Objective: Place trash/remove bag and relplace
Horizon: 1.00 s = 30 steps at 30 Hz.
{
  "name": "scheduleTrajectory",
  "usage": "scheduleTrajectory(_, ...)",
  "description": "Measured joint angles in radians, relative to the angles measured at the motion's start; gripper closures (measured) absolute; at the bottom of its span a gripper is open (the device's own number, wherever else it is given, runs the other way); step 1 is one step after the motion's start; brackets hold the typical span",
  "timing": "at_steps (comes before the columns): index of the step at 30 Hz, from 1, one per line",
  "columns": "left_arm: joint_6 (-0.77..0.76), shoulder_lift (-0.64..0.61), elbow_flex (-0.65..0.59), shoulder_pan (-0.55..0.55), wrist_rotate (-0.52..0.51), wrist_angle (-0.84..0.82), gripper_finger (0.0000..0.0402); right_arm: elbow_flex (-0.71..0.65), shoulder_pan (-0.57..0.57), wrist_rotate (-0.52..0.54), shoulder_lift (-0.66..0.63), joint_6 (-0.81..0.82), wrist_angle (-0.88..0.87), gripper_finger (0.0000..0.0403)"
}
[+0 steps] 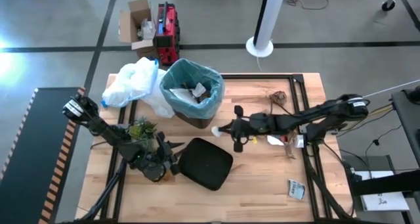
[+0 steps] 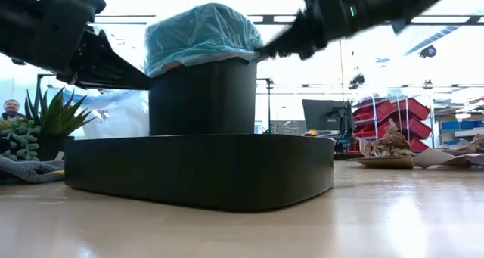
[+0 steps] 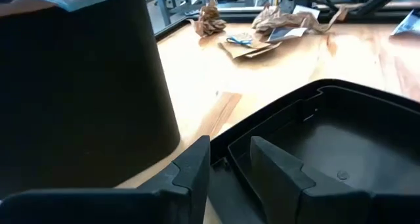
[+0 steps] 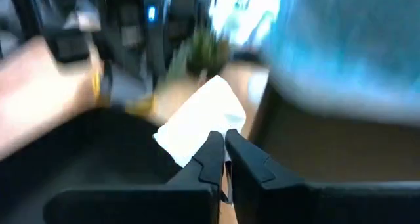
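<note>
Right gripper [image 4: 223,145]: closed on a small white paper wrapper [image 4: 200,122], just beside the near right of the bin.
Left gripper [image 3: 230,159]: part open above the flat black plastic lid [image 1: 206,163] on the worktop [image 1: 262,184].
Black round bin [image 1: 191,89]: far centre, lined with the thin light-blue plastic bag [image 1: 213,96], trash inside.
Crumpled brown paper pieces [image 1: 278,98]: right of the bin.

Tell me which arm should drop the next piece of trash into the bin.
Right. Its tool is already shut on a white wrapper beside the bin. The left tool is above the black lid, holding no trash.
</note>
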Motion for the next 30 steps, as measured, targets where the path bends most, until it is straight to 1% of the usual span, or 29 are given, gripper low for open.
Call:
scheduleTrajectory(4,0.045,0.0,0.015,0.005,0.001,0.005,0.0296,0.117,0.002,-0.002,-0.026,-0.004,-0.033,0.0403)
scheduleTrajectory(7,0.072,-0.001,0.024,0.008,0.001,0.003,0.0288,0.245,-0.017,-0.014,-0.022,-0.025,-0.136,0.0403)
scheduleTrajectory(10,0.073,-0.001,0.024,0.015,0.001,0.001,0.0283,0.399,-0.047,-0.014,0.011,-0.068,-0.248,0.0403)
scheduleTrajectory(13,0.068,-0.001,0.019,0.023,0.001,0.003,0.0277,0.553,-0.103,-0.015,0.07,-0.097,-0.341,0.0403)
scheduleTrajectory(16,0.065,-0.001,0.018,0.024,0.001,0.0,0.0273,0.677,-0.177,-0.015,0.143,-0.078,-0.451,0.0403)
scheduleTrajectory(19,0.064,-0.001,0.018,0.024,0.001,0.001,0.0269,0.754,-0.239,-0.033,0.207,-0.034,-0.523,0.0399)
scheduleTrajectory(21,0.064,-0.001,0.018,0.024,0.002,0.003,0.0266,0.792,-0.269,-0.08,0.241,0.019,-0.553,0.0382)
scheduleTrajectory(24,0.064,-0.001,0.018,0.024,0.003,0.004,0.0263,0.813,-0.297,-0.12,0.269,0.065,-0.591,0.0336)
scheduleTrajectory(27,0.064,-0.001,0.016,0.024,0.003,0.003,0.0262,0.817,-0.304,-0.12,0.273,0.069,-0.622,0.0279)
scheduleTrajectory(30,0.065,0.0,0.018,0.024,0.003,-0.002,0.0266,0.817,-0.303,-0.124,0.249,0.072,-0.667,0.0228)
